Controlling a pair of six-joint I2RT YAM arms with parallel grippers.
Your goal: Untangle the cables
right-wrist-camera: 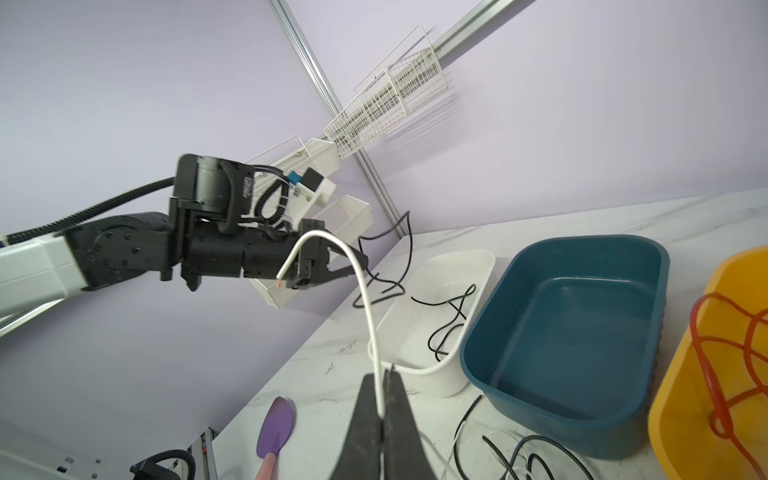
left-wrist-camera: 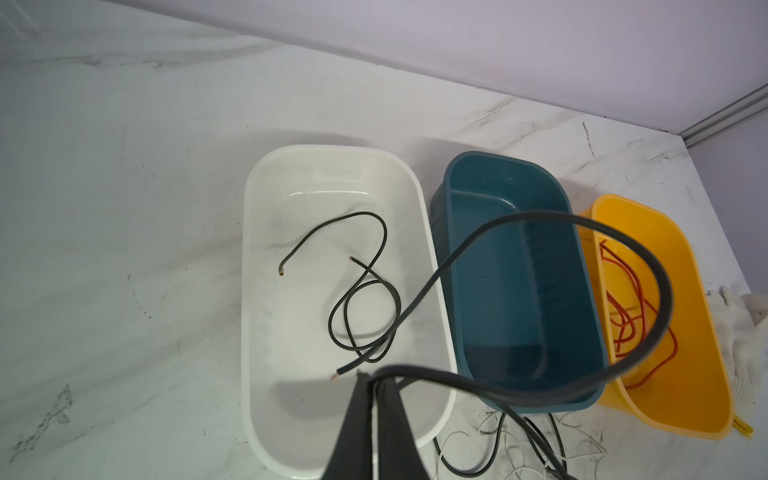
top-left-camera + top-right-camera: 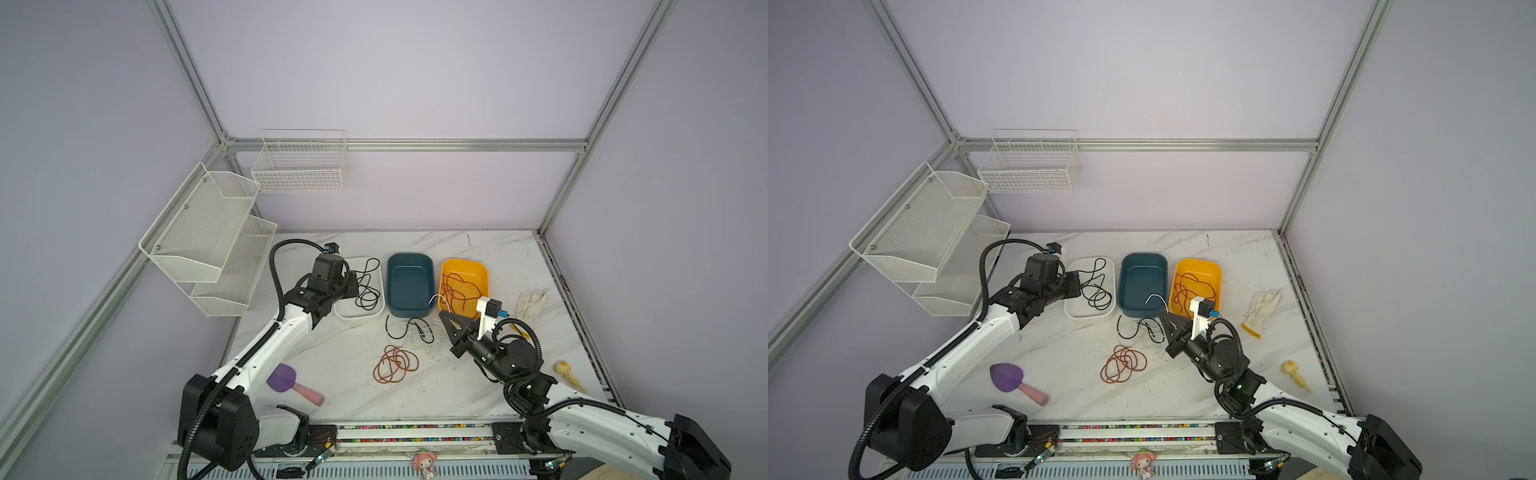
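Both grippers [image 2: 375,379] [image 1: 382,377] clamped; black cable [image 2: 540,214], white cable [image 1: 369,316]

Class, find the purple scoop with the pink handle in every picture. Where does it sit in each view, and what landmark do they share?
In a top view: the purple scoop lies front left on the table.
In a top view: same front-left spot.
Left wrist view: not in it.
Right wrist view: on the table, at the lower left.
Shared landmark: the blue tub, visible in all four views.
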